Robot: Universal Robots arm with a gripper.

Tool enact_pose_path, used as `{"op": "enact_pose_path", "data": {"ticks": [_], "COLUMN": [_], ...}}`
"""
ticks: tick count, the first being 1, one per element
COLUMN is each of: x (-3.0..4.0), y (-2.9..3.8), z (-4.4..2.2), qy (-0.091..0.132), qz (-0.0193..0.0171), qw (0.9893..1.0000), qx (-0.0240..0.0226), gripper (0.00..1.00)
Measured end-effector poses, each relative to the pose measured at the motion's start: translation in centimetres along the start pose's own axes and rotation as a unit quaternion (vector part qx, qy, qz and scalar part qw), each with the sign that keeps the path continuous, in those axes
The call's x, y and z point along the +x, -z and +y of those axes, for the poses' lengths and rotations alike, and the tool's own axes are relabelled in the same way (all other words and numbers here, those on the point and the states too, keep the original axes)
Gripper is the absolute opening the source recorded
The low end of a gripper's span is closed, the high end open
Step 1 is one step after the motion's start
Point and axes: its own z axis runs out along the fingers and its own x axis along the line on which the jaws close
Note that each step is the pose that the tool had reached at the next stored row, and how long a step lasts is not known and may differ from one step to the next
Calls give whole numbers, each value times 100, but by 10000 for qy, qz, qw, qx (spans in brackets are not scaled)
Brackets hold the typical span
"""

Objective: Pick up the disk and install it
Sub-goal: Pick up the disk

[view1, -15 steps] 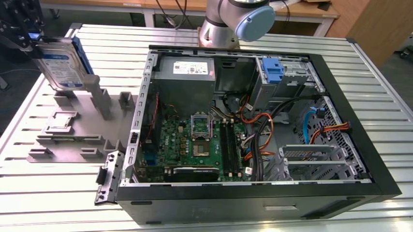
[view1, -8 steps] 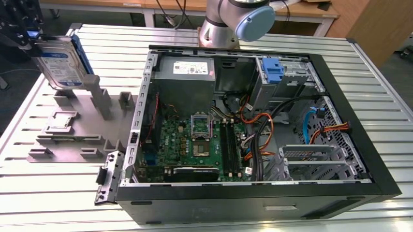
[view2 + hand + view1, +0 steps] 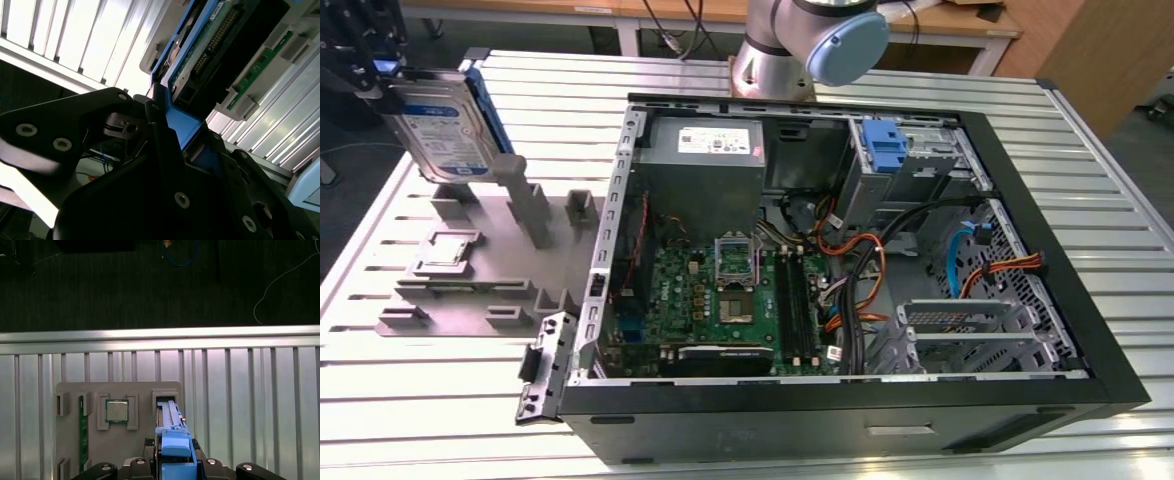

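Note:
The disk (image 3: 440,130), a silver-grey drive with a white-and-blue label in a blue carrier, stands upright at the exterior view's upper left. My gripper (image 3: 376,72) is shut on its top edge. It hangs over the tall posts of the grey holder fixture (image 3: 467,290), its lower edge about level with the post tops. In the first wrist view the disk's blue carrier edge (image 3: 175,445) runs down toward the fixture's slot (image 3: 167,402). The second wrist view shows the blue carrier (image 3: 182,125) clamped between the black fingers (image 3: 160,125).
An open computer case (image 3: 1067,330) lies on the slatted metal table (image 3: 1107,180), with a blue bracket (image 3: 890,150) on its drive cage at the far corner. The arm's base (image 3: 807,40) stands behind the case. The fixture also holds a processor chip (image 3: 116,411) and a memory stick (image 3: 82,432).

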Motion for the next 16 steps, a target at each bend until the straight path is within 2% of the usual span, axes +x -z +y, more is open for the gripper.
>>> {"op": "enact_pose_path", "data": {"ticks": [16], "x": [-2], "y": [99], "z": [0], "qy": [0], "qz": [0], "qw": [10000], "qx": [0], "gripper": [37]}}
